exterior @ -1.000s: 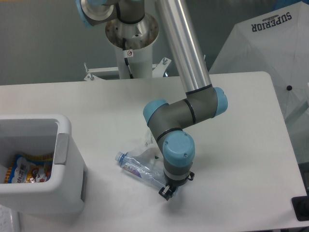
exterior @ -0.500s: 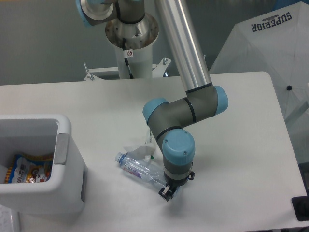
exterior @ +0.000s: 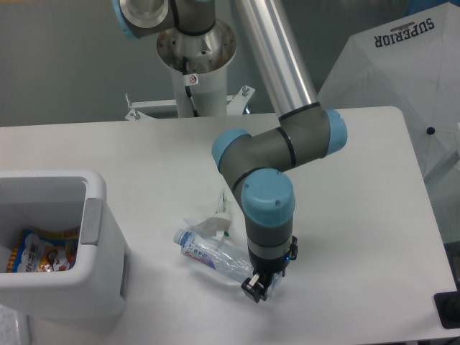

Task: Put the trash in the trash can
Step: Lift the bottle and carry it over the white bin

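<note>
Gripper at bottle's base end; grasp unconfirmed.
Bottle has its gripper end lifted off the table, right of the trash can; long axis runs cap upper-left toward the can, base lower-right; wrapper touches its upper side; gripper sits at the base, jaw state: cannot tell; risk: an end-hold on crushed plastic may slip or swing; snack packet is inside the can.

Clear glossy plastic bottle, matt white table, smooth plastic bin.
</note>
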`<action>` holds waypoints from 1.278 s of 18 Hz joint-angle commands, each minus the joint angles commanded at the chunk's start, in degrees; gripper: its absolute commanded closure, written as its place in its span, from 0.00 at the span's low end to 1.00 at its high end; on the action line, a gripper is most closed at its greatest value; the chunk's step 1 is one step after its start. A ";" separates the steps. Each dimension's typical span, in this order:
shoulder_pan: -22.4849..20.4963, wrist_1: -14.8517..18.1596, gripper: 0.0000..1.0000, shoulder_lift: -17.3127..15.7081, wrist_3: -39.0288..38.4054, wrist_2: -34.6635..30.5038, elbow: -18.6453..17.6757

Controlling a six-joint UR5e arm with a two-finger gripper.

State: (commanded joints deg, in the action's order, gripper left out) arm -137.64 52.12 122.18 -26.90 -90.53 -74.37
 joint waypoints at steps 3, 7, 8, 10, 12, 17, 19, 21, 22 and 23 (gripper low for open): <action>0.00 -3.59 0.34 -3.25 6.40 -0.09 0.19; 0.00 -8.78 0.34 -5.80 11.50 -0.09 1.06; 0.00 -9.83 0.34 -6.59 14.31 -0.09 1.50; 0.00 -10.81 0.34 -8.17 17.23 0.26 2.03; 0.17 -11.42 0.34 -9.06 18.20 0.44 3.43; 2.37 -14.84 0.34 -8.89 21.36 3.33 6.86; 2.63 -15.29 0.34 -8.88 21.28 4.83 7.30; 4.12 -15.29 0.34 -9.06 21.02 4.92 7.39; 4.65 -15.29 0.34 -9.06 20.93 4.92 7.39; 4.92 -15.29 0.34 -9.58 20.49 4.83 7.39</action>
State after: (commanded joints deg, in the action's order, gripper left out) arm -132.72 36.83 112.59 -6.41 -85.69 -66.97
